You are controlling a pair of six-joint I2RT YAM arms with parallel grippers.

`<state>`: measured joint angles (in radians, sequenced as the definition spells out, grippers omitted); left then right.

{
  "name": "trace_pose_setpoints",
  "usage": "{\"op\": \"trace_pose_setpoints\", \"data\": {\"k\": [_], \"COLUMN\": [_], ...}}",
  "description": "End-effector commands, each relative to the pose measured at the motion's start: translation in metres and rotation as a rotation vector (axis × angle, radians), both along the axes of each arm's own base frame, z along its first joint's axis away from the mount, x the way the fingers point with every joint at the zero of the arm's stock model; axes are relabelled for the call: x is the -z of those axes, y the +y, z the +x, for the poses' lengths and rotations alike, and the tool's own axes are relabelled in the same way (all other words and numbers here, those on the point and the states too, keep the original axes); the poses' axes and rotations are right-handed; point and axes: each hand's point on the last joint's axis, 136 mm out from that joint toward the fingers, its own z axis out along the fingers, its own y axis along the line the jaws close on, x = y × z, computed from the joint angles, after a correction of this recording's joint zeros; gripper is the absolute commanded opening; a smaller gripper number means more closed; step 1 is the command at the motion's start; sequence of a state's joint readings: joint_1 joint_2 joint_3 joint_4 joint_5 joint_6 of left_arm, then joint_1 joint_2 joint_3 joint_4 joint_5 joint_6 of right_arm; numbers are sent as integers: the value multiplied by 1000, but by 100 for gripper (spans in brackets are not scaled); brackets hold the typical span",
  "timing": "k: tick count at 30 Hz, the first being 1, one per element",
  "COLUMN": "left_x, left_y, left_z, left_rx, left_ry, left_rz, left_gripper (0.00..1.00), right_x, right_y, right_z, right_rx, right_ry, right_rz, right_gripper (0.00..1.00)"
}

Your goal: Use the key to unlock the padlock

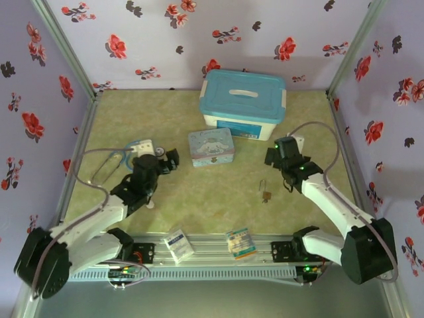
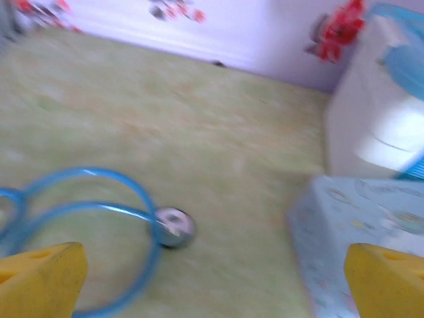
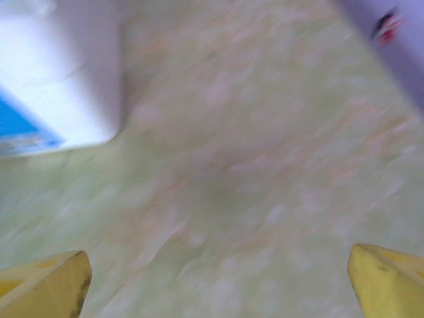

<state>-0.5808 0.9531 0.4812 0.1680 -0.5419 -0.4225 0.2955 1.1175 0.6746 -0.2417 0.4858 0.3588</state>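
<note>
Left gripper and right gripper both stand wide, holding nothing. The padlock lies on the table, at 4 o'clock from the tin and 6 o'clock from the right gripper.

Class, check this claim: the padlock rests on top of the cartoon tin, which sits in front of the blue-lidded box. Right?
No. In the top external view the padlock lies on the mat, apart from the cartoon tin and to its right; the tin does sit in front of the blue-lidded box.
</note>
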Motion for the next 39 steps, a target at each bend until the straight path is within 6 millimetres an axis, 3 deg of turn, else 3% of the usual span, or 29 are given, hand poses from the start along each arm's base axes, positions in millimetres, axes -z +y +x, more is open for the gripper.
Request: {"op": "trace_pose_setpoints", "data": {"k": [1,3,7,12,17,20,23,25,39], "left_x": [11,18,26,70,62,66,78,91,93], "left_y": [57,84,96,130,130,134,127,124,121], "left_z": [4,14,35,45,61,71,80,82,83], "left_rx": [-145,-202,-203,-237,-157,-155,-105,-82,-66], "left_ry": [13,69,77,130,9,41,27,25,30], "left_rz": [346,332,377,309,186,197,212,215,210], "left_gripper": [100,100,100,100,100,100,100,100,100], "right_x": [-7,2,27,28,29,35,52,53,54], "right_y": [-27,-34,-61,-54,-57,-58,-57,-56,-52], "right_z": [15,20,26,44,48,51,63,64,66], "right_rx": [12,24,127,57,40,31,20,6,-20], "right_ry": [-171,-253,-279,-310,-358,-412,-346,-321,-321], "right_rz": [-162,-139,-73,-65,-91,-73,-68,-60,-40], "right_gripper": [99,99,99,99,99,99,99,99,99]}}
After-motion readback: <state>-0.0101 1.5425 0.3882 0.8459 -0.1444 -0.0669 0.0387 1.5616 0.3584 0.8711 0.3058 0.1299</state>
